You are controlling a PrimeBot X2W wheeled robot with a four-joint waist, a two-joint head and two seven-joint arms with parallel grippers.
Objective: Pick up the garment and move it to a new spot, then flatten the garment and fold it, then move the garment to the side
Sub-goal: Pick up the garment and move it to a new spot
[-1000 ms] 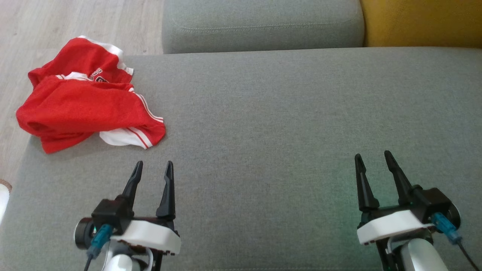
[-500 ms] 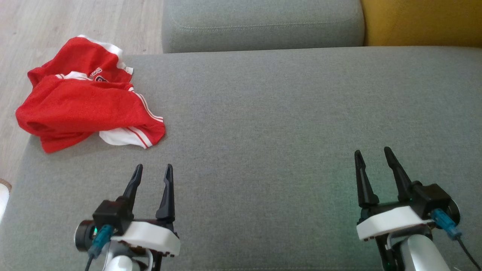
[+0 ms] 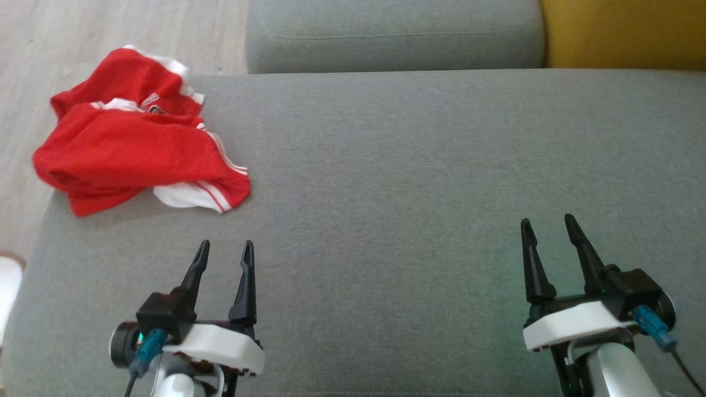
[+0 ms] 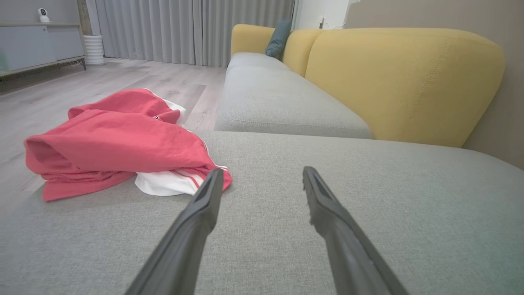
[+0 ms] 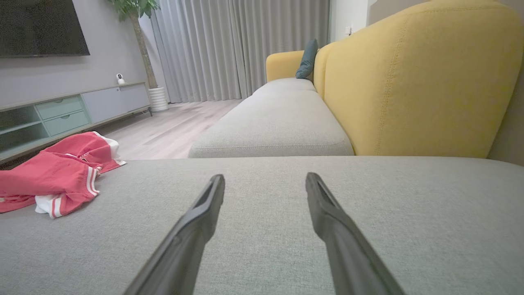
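The big grey sofa seat [image 3: 386,165] takes up most of the head view, from the bottom edge up past the middle. A second grey cushion [image 3: 386,33] butts against it along the top of the frame. To that cushion's right, in the upper right corner, is the mustard-yellow backrest [image 3: 623,33]. Pale wood floor [image 3: 110,27] shows in the upper left corner and down the left edge.

The garment [image 3: 127,149], red with white trim and stripes, lies crumpled in a heap in the upper left of the frame. It sits on the seat's far left corner, right at the cushion's edge.

The left pincer [image 3: 226,243] is at the lower left, released, its two dark fingers spread and nothing between them. It is just below the garment but apart from it. The right pincer [image 3: 547,220] is at the lower right, likewise spread wide and empty, well away from the garment over bare grey fabric.
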